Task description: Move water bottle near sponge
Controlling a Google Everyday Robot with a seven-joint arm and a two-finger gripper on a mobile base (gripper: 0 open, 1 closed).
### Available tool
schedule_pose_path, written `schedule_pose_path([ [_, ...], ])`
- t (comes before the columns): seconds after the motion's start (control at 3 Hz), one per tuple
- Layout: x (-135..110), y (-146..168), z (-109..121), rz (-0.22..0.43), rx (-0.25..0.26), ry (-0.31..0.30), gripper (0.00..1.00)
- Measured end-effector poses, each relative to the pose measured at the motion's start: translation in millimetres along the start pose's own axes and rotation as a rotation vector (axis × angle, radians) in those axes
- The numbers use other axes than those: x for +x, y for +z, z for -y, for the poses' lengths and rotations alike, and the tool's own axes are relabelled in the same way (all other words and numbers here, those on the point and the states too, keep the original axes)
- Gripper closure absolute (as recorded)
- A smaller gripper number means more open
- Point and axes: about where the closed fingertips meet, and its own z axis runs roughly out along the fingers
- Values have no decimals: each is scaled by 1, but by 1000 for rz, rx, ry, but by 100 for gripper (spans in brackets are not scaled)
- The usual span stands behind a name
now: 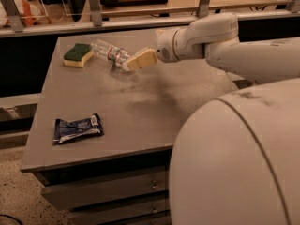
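The water bottle (108, 53) is clear and ribbed with a thin label band. It lies on its side at the back of the grey table (154, 102), just right of the sponge. The sponge (78, 54) has a yellow body and a dark green top and sits flat near the table's back left corner. A small gap separates it from the bottle. My gripper (140, 59), beige at the end of the white arm, hovers low at the bottle's right end, close to its neck. I cannot tell whether it touches the bottle.
A dark blue foil packet (77, 128) lies near the table's front left edge. A rail with metal posts (93, 6) runs behind the table. My large white arm and body (243, 149) cover the right and front right of the view. Drawers (112, 191) sit below the tabletop.
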Motion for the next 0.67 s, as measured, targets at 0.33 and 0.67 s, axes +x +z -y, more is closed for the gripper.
schedule_pose_path([
  [0.33, 11, -29, 11, -25, 96, 9, 0],
  [0.67, 24, -56, 24, -36, 217, 46, 0],
])
